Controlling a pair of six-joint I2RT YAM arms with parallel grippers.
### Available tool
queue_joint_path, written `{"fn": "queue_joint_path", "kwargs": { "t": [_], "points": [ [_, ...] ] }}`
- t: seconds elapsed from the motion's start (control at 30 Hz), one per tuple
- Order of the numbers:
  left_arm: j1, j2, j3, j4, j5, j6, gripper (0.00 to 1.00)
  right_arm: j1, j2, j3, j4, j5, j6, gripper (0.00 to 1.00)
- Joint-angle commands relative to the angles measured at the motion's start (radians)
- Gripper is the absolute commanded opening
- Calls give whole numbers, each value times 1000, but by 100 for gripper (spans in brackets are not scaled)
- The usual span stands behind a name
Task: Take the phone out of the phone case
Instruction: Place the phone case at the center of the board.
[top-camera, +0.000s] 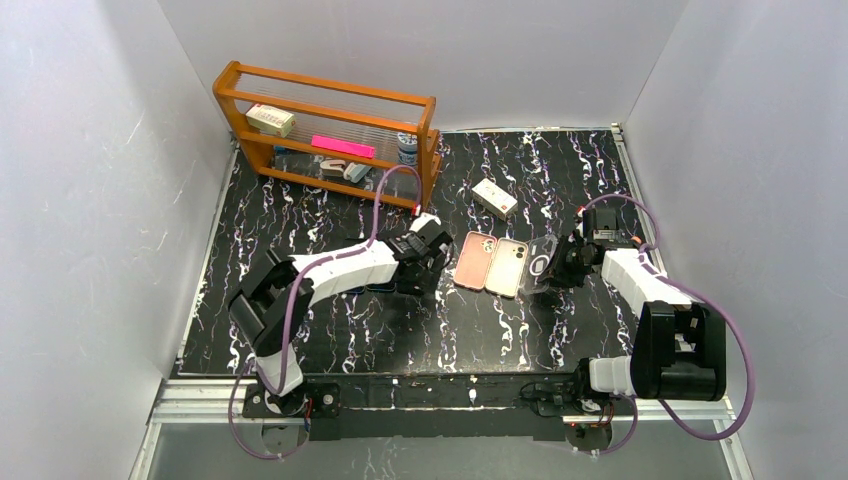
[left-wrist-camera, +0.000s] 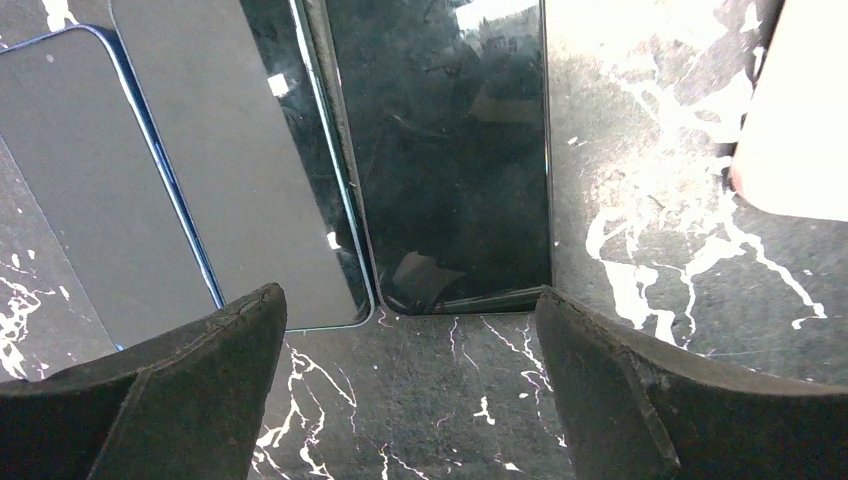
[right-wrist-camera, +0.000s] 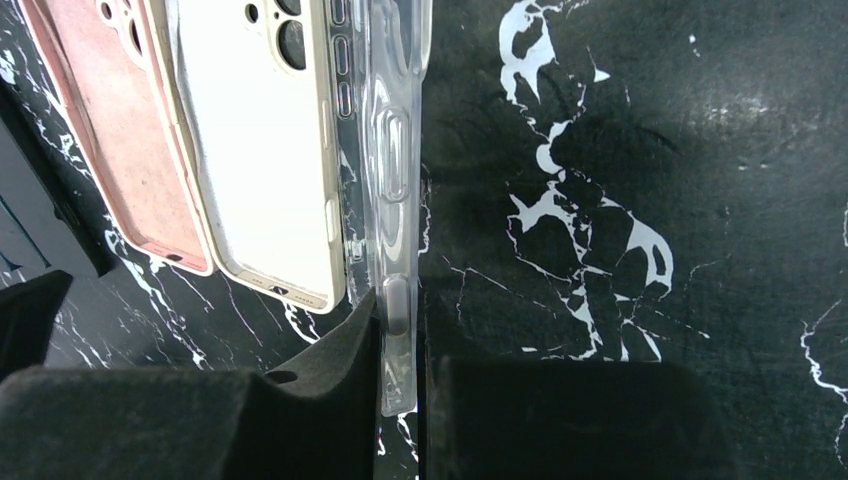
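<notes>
A clear phone case is held tilted over the black marble table, pinched by my right gripper. In the right wrist view the gripper is shut on the case's rim, and the case looks empty. A cream phone case lies open side up just left of it, also seen in the right wrist view. A pink phone case lies beside that. My left gripper is open and empty. In the left wrist view it hovers over the table at the near end of a black phone.
Two more dark phones lie side by side left of the black one. A wooden rack with small items stands at the back left. A white box lies behind the phone cases. White walls enclose the table.
</notes>
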Motion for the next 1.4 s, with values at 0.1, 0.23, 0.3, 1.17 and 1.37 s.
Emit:
{"fn": "queue_joint_path", "kwargs": {
  "t": [0.1,0.23,0.3,1.17,1.37],
  "points": [
    [49,-141,-43,47,68,-32,93,-1,-29,19,-57,-32,-1,14],
    [121,-238,-87,82,110,-56,95,-1,-9,12,-51,-51,7,21],
    [164,-294,-110,88,118,-68,97,-1,-10,8,-42,-31,17,31],
    [620,-780,-128,-95,-12,42,98,-1,-357,115,-88,324,57,99],
    [584,-998,-117,-115,-181,55,98,-1,-640,261,-83,452,7,99]
  ]
}}
